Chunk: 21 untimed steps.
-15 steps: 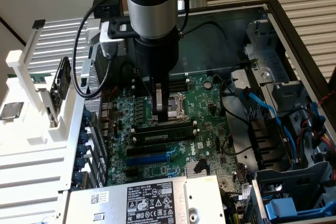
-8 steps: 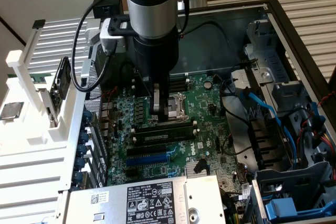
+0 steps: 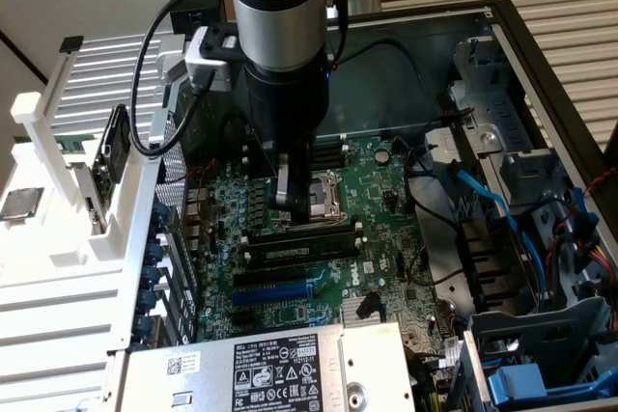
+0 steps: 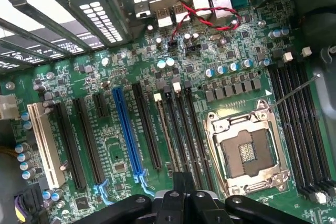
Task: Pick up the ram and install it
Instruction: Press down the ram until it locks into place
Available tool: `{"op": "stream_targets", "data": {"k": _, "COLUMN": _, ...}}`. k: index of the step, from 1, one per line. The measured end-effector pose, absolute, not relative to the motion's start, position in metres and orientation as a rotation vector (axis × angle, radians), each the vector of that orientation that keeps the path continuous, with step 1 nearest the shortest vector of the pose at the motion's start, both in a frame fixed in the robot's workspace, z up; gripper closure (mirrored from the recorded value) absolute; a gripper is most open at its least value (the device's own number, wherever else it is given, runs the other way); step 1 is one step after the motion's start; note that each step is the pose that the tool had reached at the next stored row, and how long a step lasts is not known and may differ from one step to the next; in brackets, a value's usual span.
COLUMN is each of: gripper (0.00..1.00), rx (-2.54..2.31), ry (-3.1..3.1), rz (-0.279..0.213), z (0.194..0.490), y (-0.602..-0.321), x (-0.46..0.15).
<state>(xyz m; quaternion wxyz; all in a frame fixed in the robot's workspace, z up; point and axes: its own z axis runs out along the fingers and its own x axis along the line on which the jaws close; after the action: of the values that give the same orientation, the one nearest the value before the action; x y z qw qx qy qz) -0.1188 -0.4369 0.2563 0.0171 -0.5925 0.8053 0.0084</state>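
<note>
Exterior view: one arm reaches into the open computer case (image 3: 541, 65), its single gripper (image 3: 290, 202) closed with fingers together, holding nothing, low over the board just beside the one processor socket (image 3: 325, 198). One ram (image 3: 299, 246) lies along a memory slot next to that socket, near the gripper; whether they touch I cannot tell. Wrist view shows the gripper (image 4: 182, 178) at the bottom edge, plus one blue slot (image 4: 127, 129), one white slot (image 4: 44, 145) and two banks of black memory slots flanking the socket (image 4: 245, 150).
</note>
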Motion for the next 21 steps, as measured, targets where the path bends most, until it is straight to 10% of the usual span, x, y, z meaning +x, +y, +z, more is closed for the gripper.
{"op": "stream_targets", "data": {"k": 21, "gripper": 0.89, "rx": -1.436, "ry": 2.752, "rz": 0.02, "z": 0.2563, "y": -0.4368, "x": -0.1188}}
